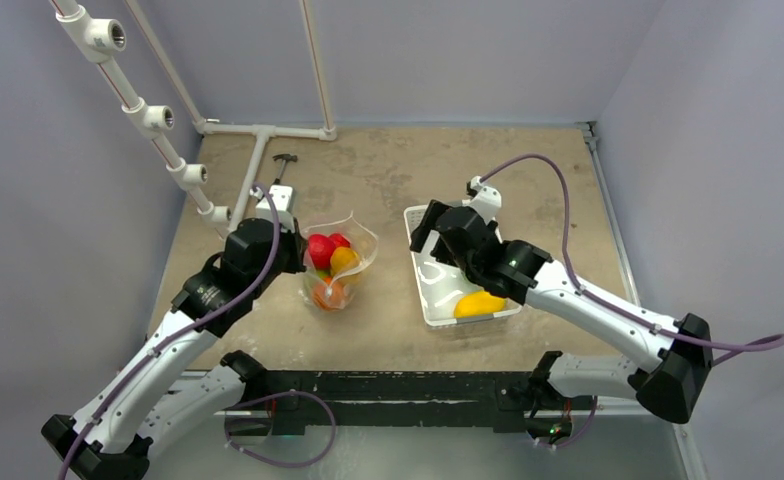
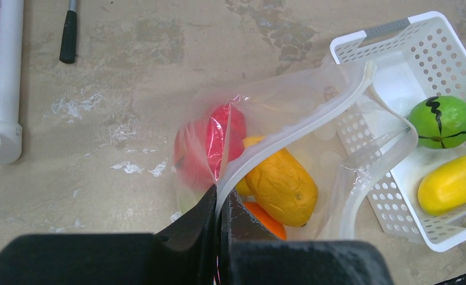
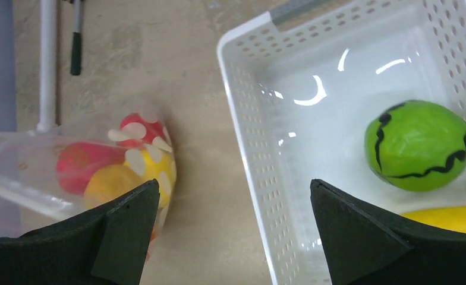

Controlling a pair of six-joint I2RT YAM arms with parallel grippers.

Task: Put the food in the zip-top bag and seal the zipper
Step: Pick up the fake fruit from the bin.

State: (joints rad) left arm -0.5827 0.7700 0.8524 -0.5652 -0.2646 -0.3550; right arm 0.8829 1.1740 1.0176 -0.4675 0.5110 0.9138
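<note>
**Left gripper** [image 2: 219, 200]: the black fingers [image 2: 189, 228] are pressed together, pinching the thin clear plastic zipper [image 2: 290, 133] at its left end (no gap shows between the pads). From the pinch, the strip runs up off the table. Its second lip loops away from it, so the mouth stands open.

The strip edges the clear, crinkly zip-top bag [image 2: 260, 107], printed with white dots. The bag sits on the tan, scuffed tabletop [image 2: 129, 71], left of centre.

Inside the bag:
- a glossy red fruit [image 2: 210, 148] on the far side
- an orange-yellow oblong fruit [image 2: 281, 187] against it
- a small orange fruit [image 2: 266, 218] nearest

**Right gripper** [image 3: 236, 205]: the fingers [image 3: 123, 222] are spread wide with nothing between them, above the left wall of the white slotted plastic basket [image 3: 248, 119]. They do not touch it. The basket lies right of the bag, with a strip of bare table between them in the top view.

In the basket:
- a green round fruit with black wavy lines [image 3: 418, 145]
- a yellow oblong fruit [image 3: 450, 218] just beside it, at the near end

**Far left:** a black-handled tool [image 2: 69, 35] lies beside a white pipe [image 2: 8, 77].
</note>
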